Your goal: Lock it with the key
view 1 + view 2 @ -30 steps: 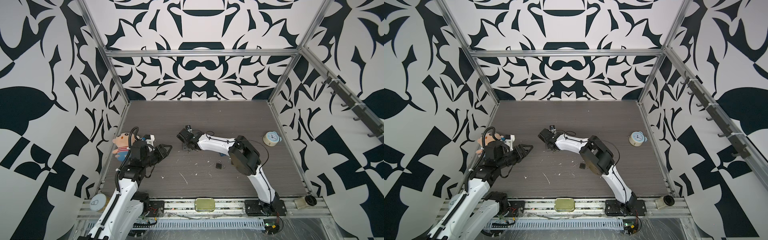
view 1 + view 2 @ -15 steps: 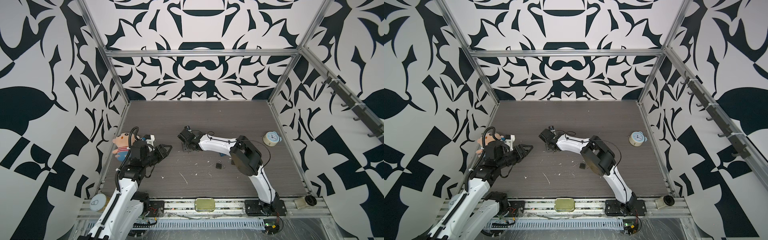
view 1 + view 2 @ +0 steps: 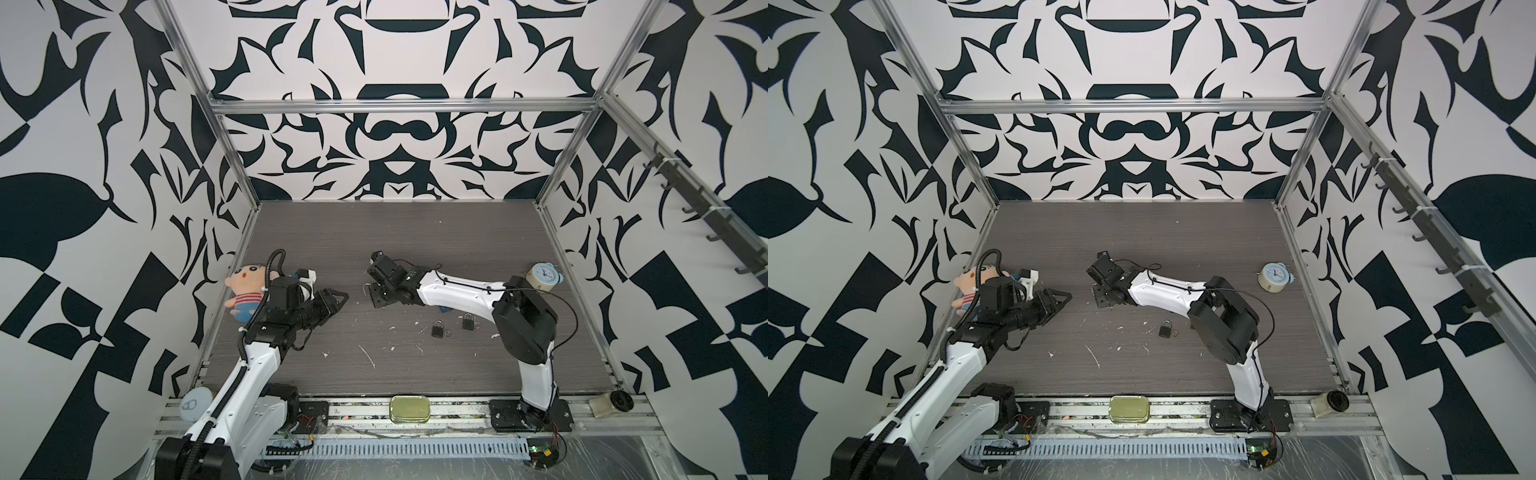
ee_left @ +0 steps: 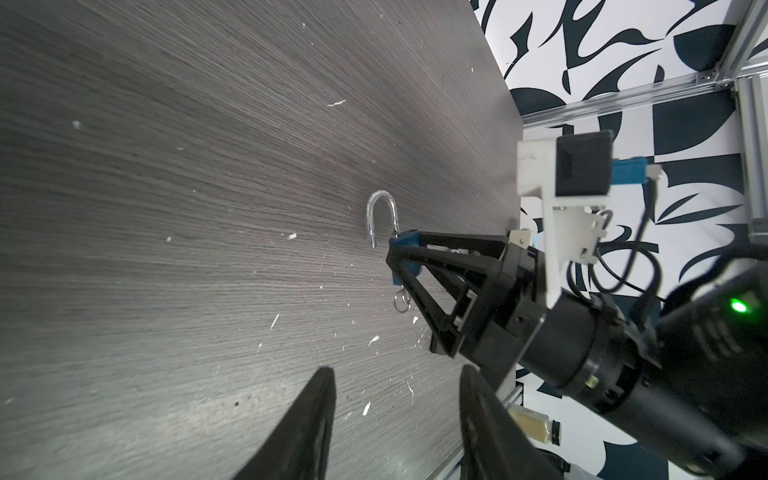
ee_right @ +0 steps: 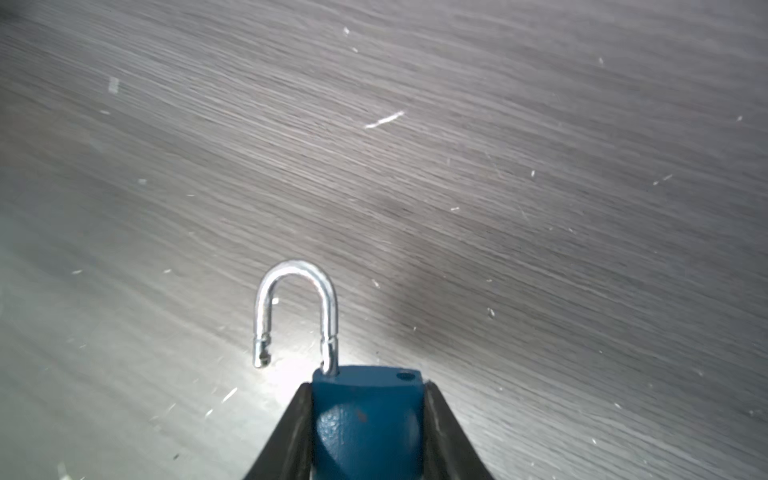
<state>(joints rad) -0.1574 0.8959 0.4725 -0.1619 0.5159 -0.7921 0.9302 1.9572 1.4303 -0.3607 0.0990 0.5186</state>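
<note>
1. Right wrist view: your right gripper (image 5: pixel 368 388) pinches the blue padlock (image 5: pixel 365 419) by the sides of its body. The shackle (image 5: pixel 297 291) is swung open, its free end out of the body, over the table (image 5: pixel 540 166).
2. Left wrist view: your left gripper (image 4: pixel 397 374) is spread with nothing between its fingers. It points toward the held padlock (image 4: pixel 409 241). A key ring (image 4: pixel 401 302) hangs at the body's end opposite the shackle.
3. Both top views: your grippers face each other over mid-table, apart. In a top view, two black padlocks (image 3: pixel 437 329) (image 3: pixel 468 322) lie beside the right arm.
</note>
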